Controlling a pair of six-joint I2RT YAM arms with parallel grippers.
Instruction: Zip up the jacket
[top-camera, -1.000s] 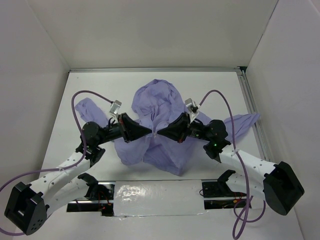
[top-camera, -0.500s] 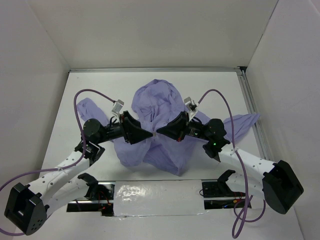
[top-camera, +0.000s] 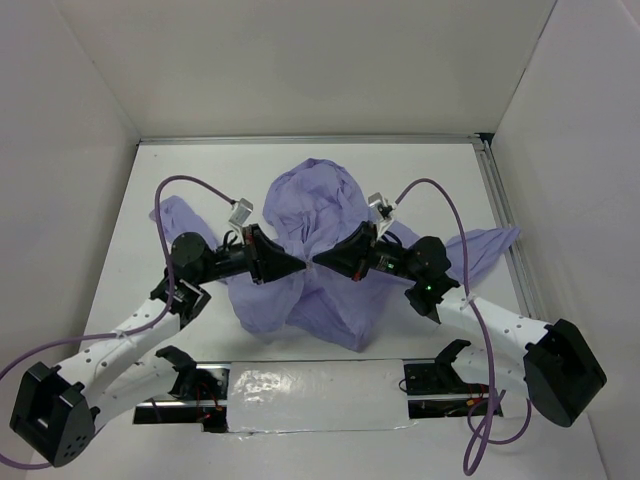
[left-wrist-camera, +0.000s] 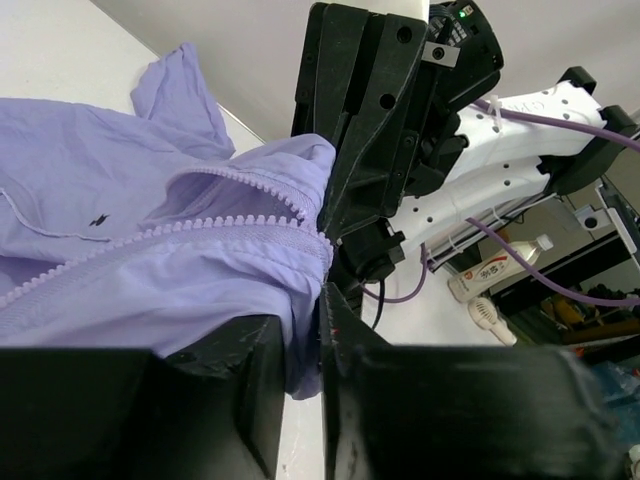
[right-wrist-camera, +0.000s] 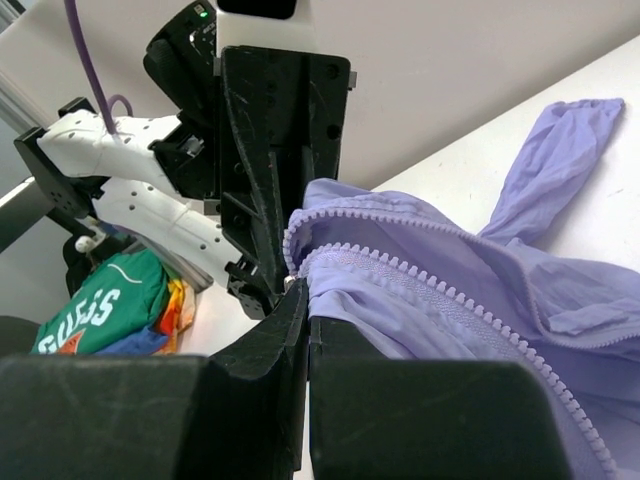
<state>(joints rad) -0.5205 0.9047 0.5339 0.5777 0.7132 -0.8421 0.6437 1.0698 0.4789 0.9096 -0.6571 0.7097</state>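
The lavender jacket (top-camera: 320, 215) lies crumpled in the middle of the table, sleeves spread left and right. My left gripper (top-camera: 299, 264) and right gripper (top-camera: 316, 260) meet tip to tip over its front. In the left wrist view the left gripper (left-wrist-camera: 300, 330) is shut on the jacket (left-wrist-camera: 120, 250) at the end of a zipper row (left-wrist-camera: 200, 225). In the right wrist view the right gripper (right-wrist-camera: 305, 300) is shut on the jacket's (right-wrist-camera: 470, 300) zipper edge (right-wrist-camera: 420, 280), with a small metal piece at its tip. The fabric is held well above the table.
White walls enclose the table (top-camera: 200, 170) on three sides. A metal rail (top-camera: 505, 220) runs along the right edge. Purple cables (top-camera: 185, 185) arch over both arms. A shiny strip (top-camera: 310, 385) lies at the near edge between the arm bases.
Both grippers have barely moved, with the fabric held between them. The jacket's near fold shifted slightly.
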